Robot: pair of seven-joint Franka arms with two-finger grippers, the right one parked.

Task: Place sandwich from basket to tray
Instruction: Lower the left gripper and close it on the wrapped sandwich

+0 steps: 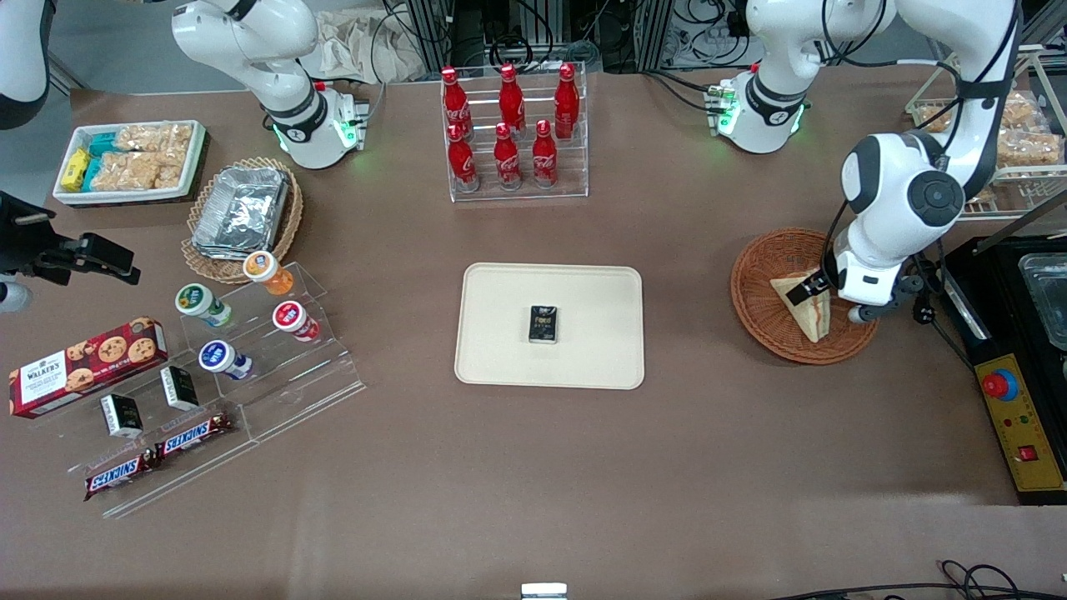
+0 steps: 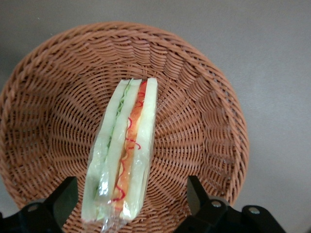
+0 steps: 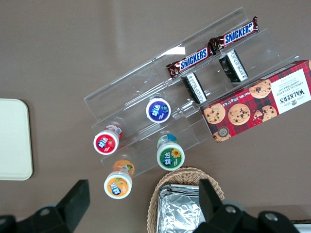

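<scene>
The sandwich [image 1: 807,310], a wrapped white-bread wedge with red and orange filling [image 2: 129,145], lies in the round reddish-brown wicker basket [image 1: 754,287] toward the working arm's end of the table. My gripper [image 1: 821,292] hangs low over the basket [image 2: 204,121]. It is open [image 2: 131,204], with one black finger [image 2: 63,199] on each side of the sandwich's near end and a gap between each finger and the wrap. The cream tray [image 1: 500,350] lies flat at the table's middle, and its rounded corner [image 3: 12,138] also shows in the right wrist view.
A small black packet [image 1: 543,324] lies on the tray. A clear rack of red cola bottles [image 1: 510,125] stands farther from the camera than the tray. A yellow box with a red stop button [image 1: 1013,408] and a black appliance [image 1: 1025,283] flank the basket.
</scene>
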